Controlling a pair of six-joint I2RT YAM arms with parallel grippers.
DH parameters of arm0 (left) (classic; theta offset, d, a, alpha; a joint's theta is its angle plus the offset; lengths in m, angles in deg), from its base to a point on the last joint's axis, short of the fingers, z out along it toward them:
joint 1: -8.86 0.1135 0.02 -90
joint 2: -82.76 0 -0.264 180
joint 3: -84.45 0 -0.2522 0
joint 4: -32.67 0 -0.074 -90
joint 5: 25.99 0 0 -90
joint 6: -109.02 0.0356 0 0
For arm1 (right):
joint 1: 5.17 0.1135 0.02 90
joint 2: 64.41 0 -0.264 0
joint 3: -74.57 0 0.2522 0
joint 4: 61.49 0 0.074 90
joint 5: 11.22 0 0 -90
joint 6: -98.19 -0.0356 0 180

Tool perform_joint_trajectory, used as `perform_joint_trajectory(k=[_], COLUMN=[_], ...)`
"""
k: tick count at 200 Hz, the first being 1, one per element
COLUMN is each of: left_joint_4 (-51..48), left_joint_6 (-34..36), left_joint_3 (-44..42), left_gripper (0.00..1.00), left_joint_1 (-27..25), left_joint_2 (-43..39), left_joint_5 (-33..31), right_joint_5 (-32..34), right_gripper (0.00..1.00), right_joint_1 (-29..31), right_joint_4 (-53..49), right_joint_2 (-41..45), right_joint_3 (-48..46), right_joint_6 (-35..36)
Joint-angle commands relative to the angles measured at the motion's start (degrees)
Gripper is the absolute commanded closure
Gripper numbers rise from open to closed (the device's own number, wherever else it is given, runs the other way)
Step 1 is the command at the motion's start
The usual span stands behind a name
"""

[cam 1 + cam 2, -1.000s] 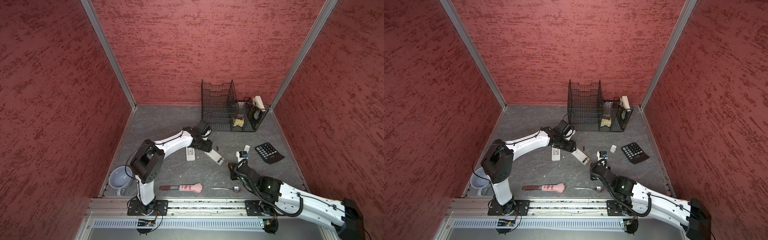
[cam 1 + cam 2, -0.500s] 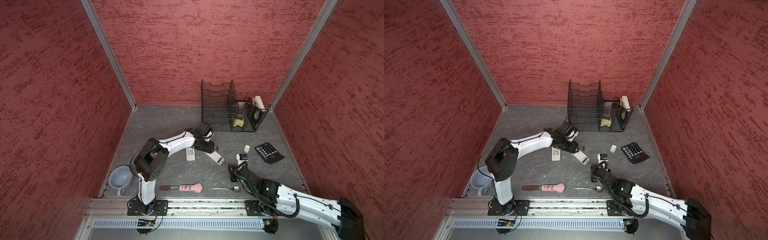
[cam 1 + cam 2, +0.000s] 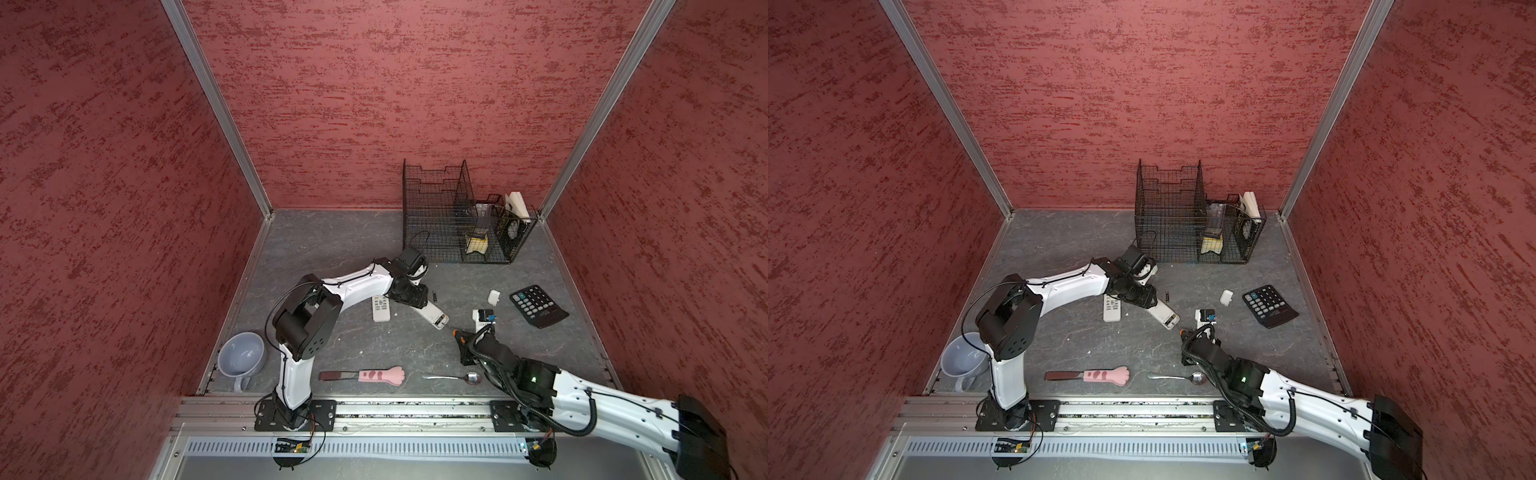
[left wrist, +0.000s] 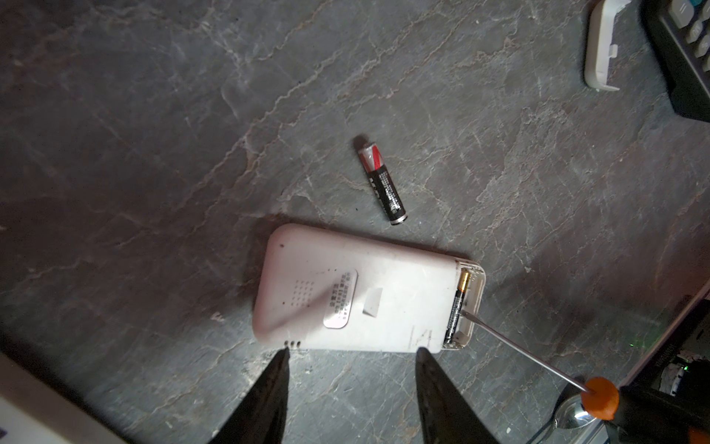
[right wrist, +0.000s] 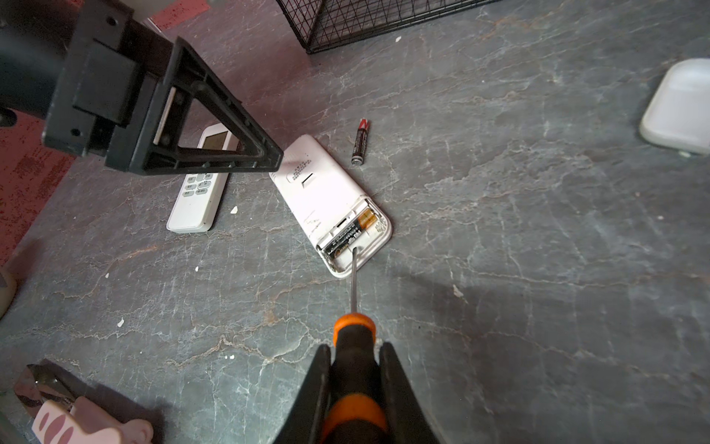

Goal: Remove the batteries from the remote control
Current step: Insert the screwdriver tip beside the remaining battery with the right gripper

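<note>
12 o'clock taken as the back wall. The remote (image 3: 432, 313) lies face down mid-table, with its battery bay open at its 4 o'clock end. The seated battery (image 5: 347, 235) is in the bay. The loose battery (image 4: 382, 182) lies on the table just off the remote at 12 o'clock, not touching it.

The right gripper (image 5: 355, 349) comes in from 4 o'clock, pinching the screwdriver (image 5: 353, 330) by its handle. The tip is inside the bay, at the seated battery's side.

The left gripper (image 4: 352, 350) hangs over the remote's 10 o'clock end with jaws spread and nothing between them. Cannot tell whether the tips touch the casing.

A second remote (image 3: 381, 309) lies face up at 9 o'clock. The cover (image 3: 493, 297) and calculator (image 3: 538, 306) are out at 3 o'clock.
</note>
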Motion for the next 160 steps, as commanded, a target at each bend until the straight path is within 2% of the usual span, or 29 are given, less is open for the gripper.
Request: perform_joint_trajectory(k=[1,53,160], left_joint_4=[-0.2,-1.2,-1.2], left_joint_6=[0.8,1.7,1.7], left_joint_3=[0.3,-0.1,-0.9], left_gripper=[0.5,0.54,0.54], left_joint_1=[-0.5,-1.4,-2.5], left_joint_2=[1.5,3.0,6.0], left_joint_5=[-0.7,-2.7,-6.0], right_joint_5=[-0.2,-0.9,-0.5], right_gripper=[1.0,1.0,1.0], right_joint_1=[0.4,0.4,0.4], right_joint_4=[2.7,4.8,8.5], right_joint_2=[-0.7,-3.1,-3.6], right_joint_3=[-0.5,-0.8,-3.7], right_joint_6=[-1.7,-1.6,-2.6])
